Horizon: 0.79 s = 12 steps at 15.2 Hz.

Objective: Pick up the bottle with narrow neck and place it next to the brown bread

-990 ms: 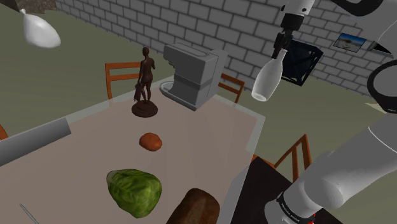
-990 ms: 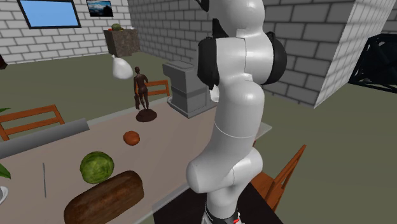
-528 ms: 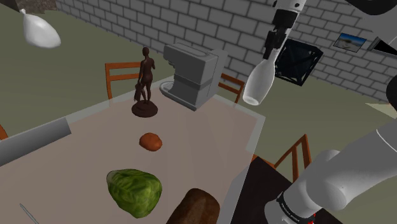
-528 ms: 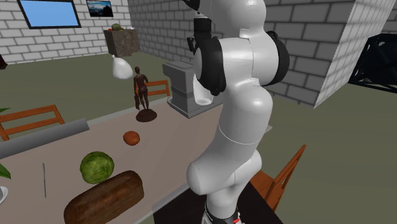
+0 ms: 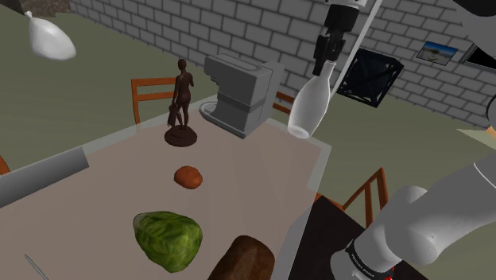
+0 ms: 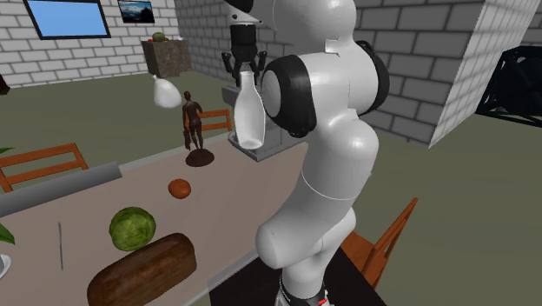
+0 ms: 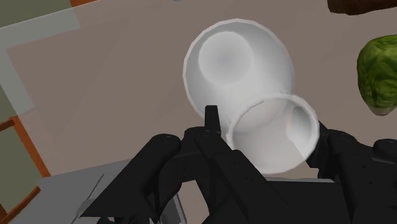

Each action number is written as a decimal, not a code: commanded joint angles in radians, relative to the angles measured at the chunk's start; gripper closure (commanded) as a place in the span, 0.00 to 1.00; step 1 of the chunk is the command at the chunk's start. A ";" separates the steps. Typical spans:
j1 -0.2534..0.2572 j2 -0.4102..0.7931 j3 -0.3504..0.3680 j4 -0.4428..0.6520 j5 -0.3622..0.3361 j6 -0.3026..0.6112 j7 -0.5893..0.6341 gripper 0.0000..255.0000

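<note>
A white bottle with a narrow neck [image 5: 308,106] hangs upright in the air by its neck, and my gripper [image 5: 324,60] is shut on that neck. It hovers above the table's far right corner, near the grey machine [image 5: 238,94]. From the second exterior view the bottle [image 6: 250,109] hangs under the gripper [image 6: 246,66], in front of the machine. The wrist view looks down on the bottle [image 7: 238,67], with the gripper [image 7: 270,135] clasping the neck. A dark brown bread loaf [image 5: 245,258] lies at the table's near edge, also seen as the loaf [image 6: 143,269].
On the table [image 5: 119,199] lie a green lettuce [image 5: 167,237], a small round orange fruit [image 5: 189,176], a dark figurine [image 5: 181,103] and a grey cylinder [image 5: 40,179]. Wooden chairs [image 5: 155,94] stand around it. A white lamp-like shape [image 5: 49,36] hangs at the upper left.
The arm has swung the held bottle toward the shoulder view's left, from beyond the table's right edge to above its far corner. The grip has not changed.
</note>
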 commanded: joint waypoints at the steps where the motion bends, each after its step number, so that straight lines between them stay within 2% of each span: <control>1: 0.018 -0.001 0.035 0.001 0.012 -0.001 0.057 1.00; 12: 0.120 0.102 0.217 0.112 0.061 -0.003 0.356 1.00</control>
